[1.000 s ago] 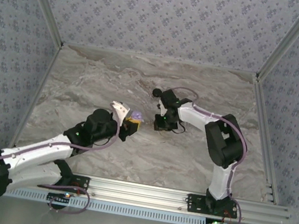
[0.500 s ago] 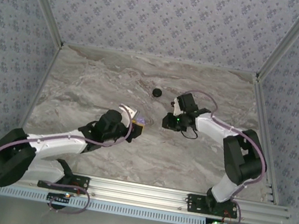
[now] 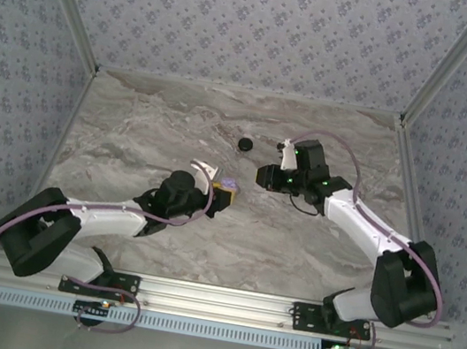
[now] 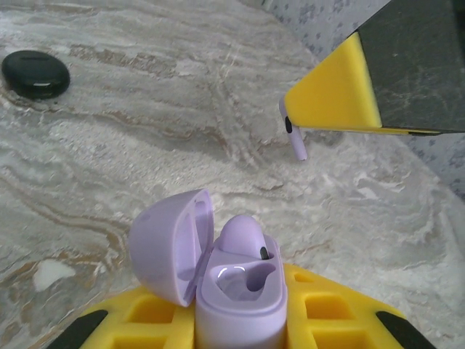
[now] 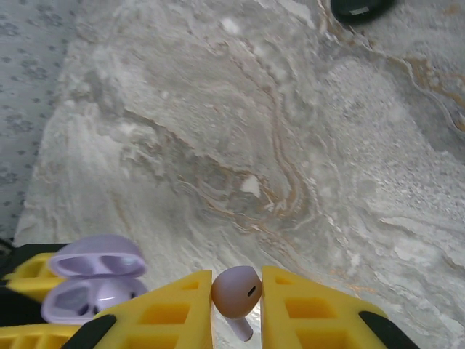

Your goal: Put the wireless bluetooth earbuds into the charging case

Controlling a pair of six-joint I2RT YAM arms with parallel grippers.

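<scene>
On the left of the overhead view, the left gripper (image 3: 221, 192) is clamped on the lilac charging case (image 4: 236, 294). Its yellow fingers (image 4: 330, 316) press against the case's two sides. The case stands open, and in the left wrist view its lid (image 4: 168, 247) is swung out toward 9 o'clock. One lilac earbud (image 4: 243, 231) sits in the case at its 12 o'clock edge, with its rounded head up. The well nearer the camera is a glossy hollow.

Overhead, a black round puck (image 3: 245, 143) lies flat on the marble table (image 3: 133, 131) at roughly 12 o'clock from the held case, well apart from it.

The right gripper (image 3: 264, 178) is at about 2 o'clock from the left gripper, near it but not touching. It is closed on the second lilac earbud (image 5: 236, 289), pinching the head between yellow fingertips (image 5: 305, 305). In the right wrist view the stem points to 6 o'clock. In the left wrist view this earbud pokes out below the right finger at 1 o'clock from the case, clear of the case and off the table.
</scene>
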